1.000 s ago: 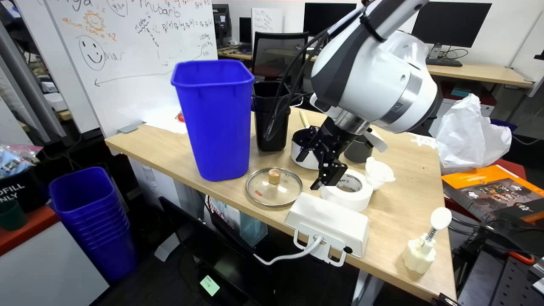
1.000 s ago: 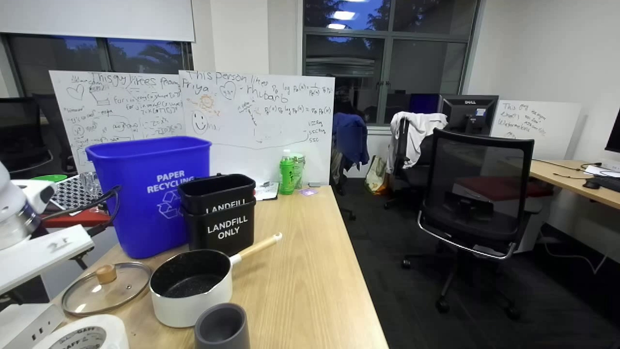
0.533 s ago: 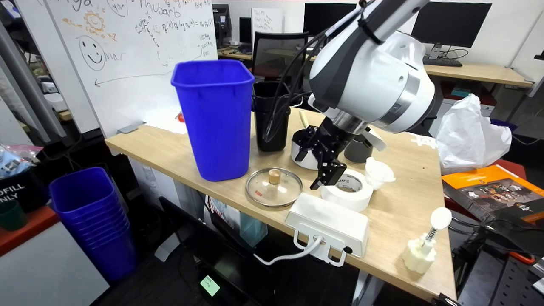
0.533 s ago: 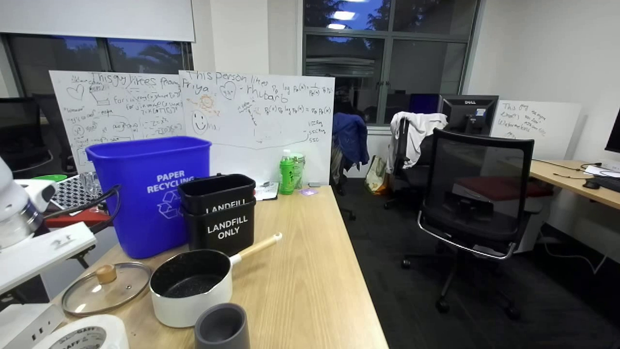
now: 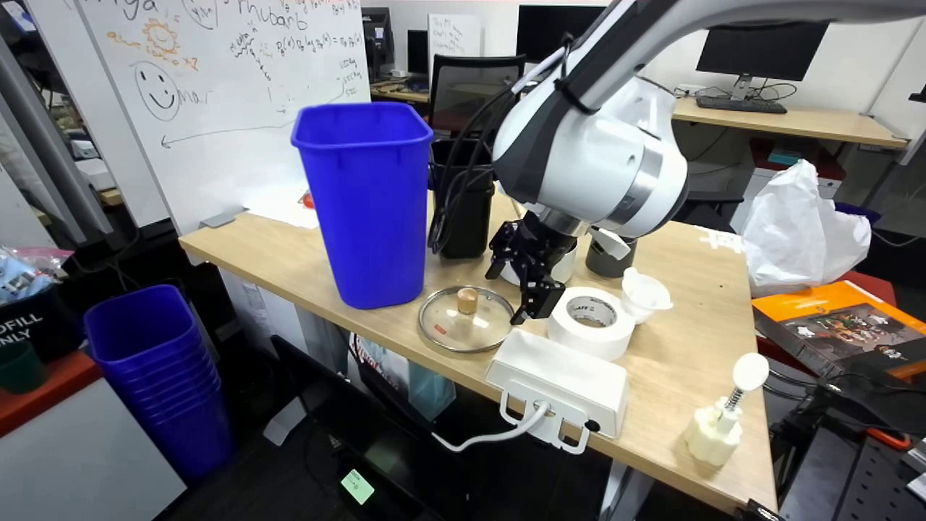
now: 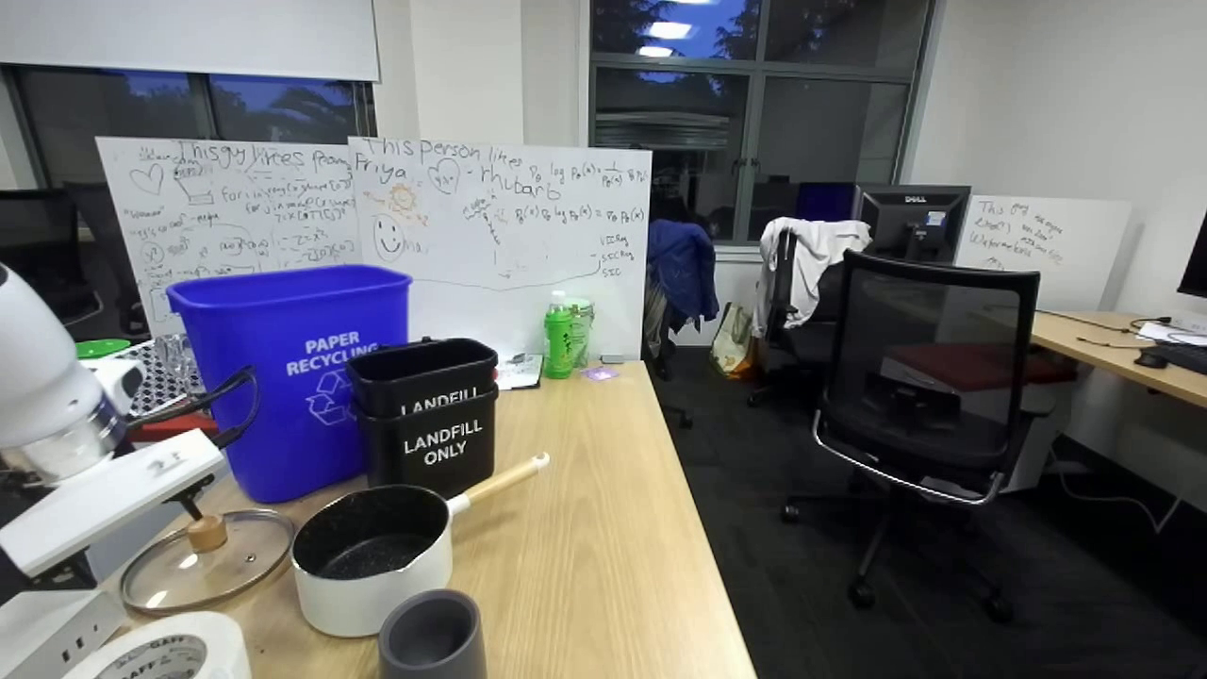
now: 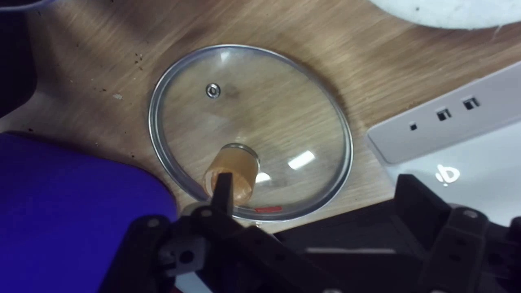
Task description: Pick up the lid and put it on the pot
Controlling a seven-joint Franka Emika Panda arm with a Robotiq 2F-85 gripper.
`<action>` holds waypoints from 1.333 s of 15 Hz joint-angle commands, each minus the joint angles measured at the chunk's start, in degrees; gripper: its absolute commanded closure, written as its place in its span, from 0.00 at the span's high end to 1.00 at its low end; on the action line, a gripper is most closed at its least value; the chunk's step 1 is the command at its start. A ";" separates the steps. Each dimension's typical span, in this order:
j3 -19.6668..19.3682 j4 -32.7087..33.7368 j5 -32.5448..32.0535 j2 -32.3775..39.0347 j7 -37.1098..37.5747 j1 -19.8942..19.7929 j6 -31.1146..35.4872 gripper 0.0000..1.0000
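Where an exterior view shows it, the counter (image 6: 603, 566) presents a broad strip of pale, straight-grained wood along one long edge, most objects being grouped toward the opposite edge. Above them leans the robot arm (image 5: 593, 137), white, smooth and rounded. The blue bin (image 6: 283, 377), a tall tapering box of plastic, bounds the group on one side; nested black bins (image 6: 415, 462) stand just beside it. The pot (image 6: 368, 594), low and round, white outside and dark within, stands upright near these bins, its wooden handle (image 6: 500, 484) directed toward the broad strip. The lid (image 7: 260, 114), a see-through disc with a metal rim, lies flat on the counter beside the pot and near an edge; slim margins of wood separate it from the blue bin and from a glossy white box (image 5: 557, 362), which overhangs that edge. A thick white tape roll (image 5: 579, 339) lies flat beside the box. The tool (image 7: 314, 185), black and jointed, is spread wide above the lid, its fingers (image 7: 223, 195) well apart. The grey cup (image 6: 429, 641), smooth and cylindrical, stands beside the pot. In the wrist view one finger covers part of the knob (image 7: 240, 162), a short wooden cylinder; an exterior view shows the two apart.
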 commanded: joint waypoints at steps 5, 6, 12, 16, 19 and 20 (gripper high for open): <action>13.68 9.36 -9.58 4.95 4.57 -14.76 6.26 1.00; 7.37 11.42 -4.76 8.64 2.94 -9.22 2.43 1.00; 13.14 14.70 -9.32 9.17 8.22 -15.84 2.82 1.00; 23.91 14.18 -21.57 6.82 16.60 -25.48 7.76 1.00; 32.94 13.81 -34.06 6.51 27.07 -34.15 9.52 1.00; 35.11 13.56 -38.37 6.56 30.26 -36.53 10.04 1.00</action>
